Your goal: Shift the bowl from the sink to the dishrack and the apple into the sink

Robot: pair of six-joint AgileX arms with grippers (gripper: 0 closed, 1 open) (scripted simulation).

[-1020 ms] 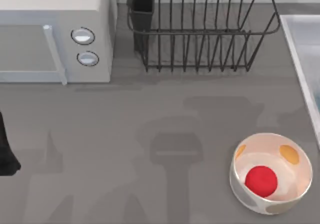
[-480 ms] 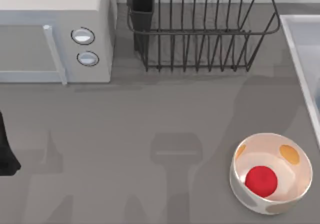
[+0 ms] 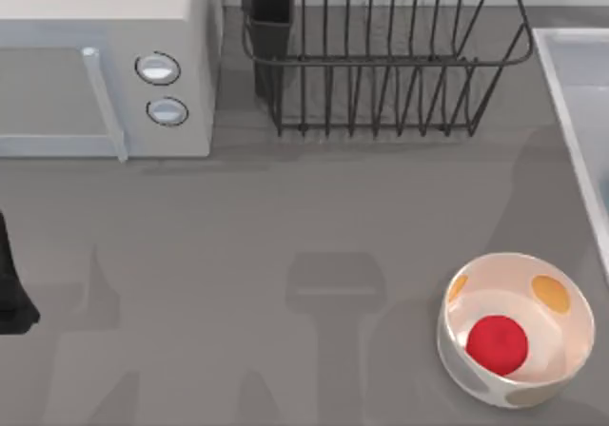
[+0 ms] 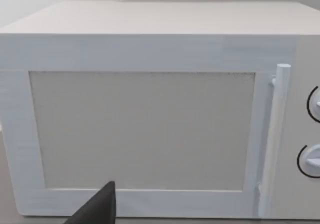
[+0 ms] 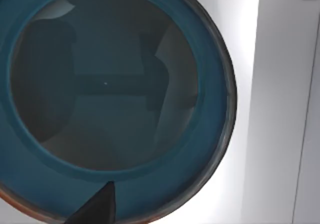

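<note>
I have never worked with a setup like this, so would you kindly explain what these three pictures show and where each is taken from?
This is a simulated two-armed AgileX robot at a grey table. The top view looks straight down: a white microwave, a wire dishrack, the sink rim at the right edge, and a red apple lying in a spotted white bowl. The left arm sits at the table's left edge; its wrist camera faces the microwave. The right wrist camera looks down into the teal bowl in the sink, a dark fingertip of the right gripper showing. Nothing is visibly held.

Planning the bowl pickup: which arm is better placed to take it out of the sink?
Right. Its wrist view looks straight down into the bowl lying in the sink. The left arm sits at the table's left edge, facing the microwave.
</note>
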